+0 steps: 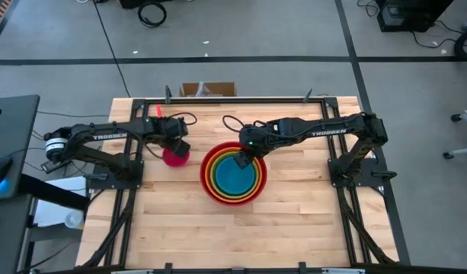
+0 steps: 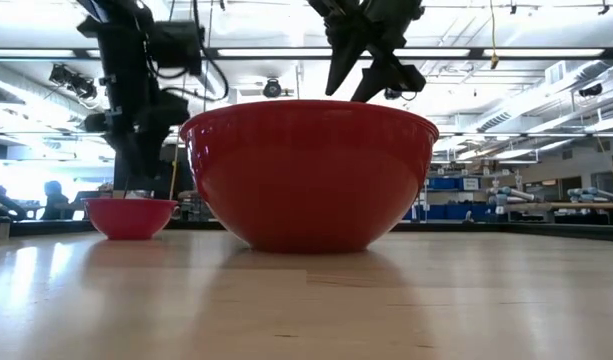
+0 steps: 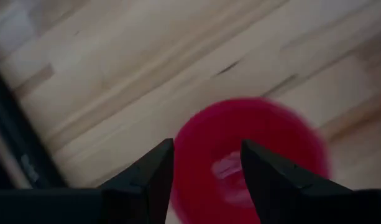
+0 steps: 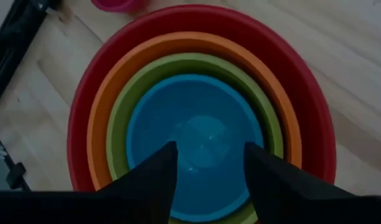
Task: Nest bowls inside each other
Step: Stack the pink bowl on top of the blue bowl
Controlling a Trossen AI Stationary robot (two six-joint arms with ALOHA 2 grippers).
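Four bowls sit nested at the table's middle: the red bowl [image 1: 207, 176] holds the orange [image 4: 98, 106], the lime green [image 4: 117, 124] and the blue bowl [image 4: 196, 134]. The red bowl [image 2: 311, 175] rests on its base. My right gripper [image 4: 209, 168] hangs open above the blue bowl and, in the low view, above the red bowl's rim [image 2: 364, 80]. Left of the stack the small magenta-pink bowl [image 1: 172, 158] stands upright on the wood. My left gripper [image 3: 207, 168] is open just over the pink bowl [image 3: 265, 155], pointing steeply down; I cannot tell whether it touches it.
A cardboard box [image 1: 208, 89] sits at the table's far edge. Black frame rails [image 1: 233, 100] run round the table. Bare wood [image 1: 241, 236] lies between the bowls and the near edge.
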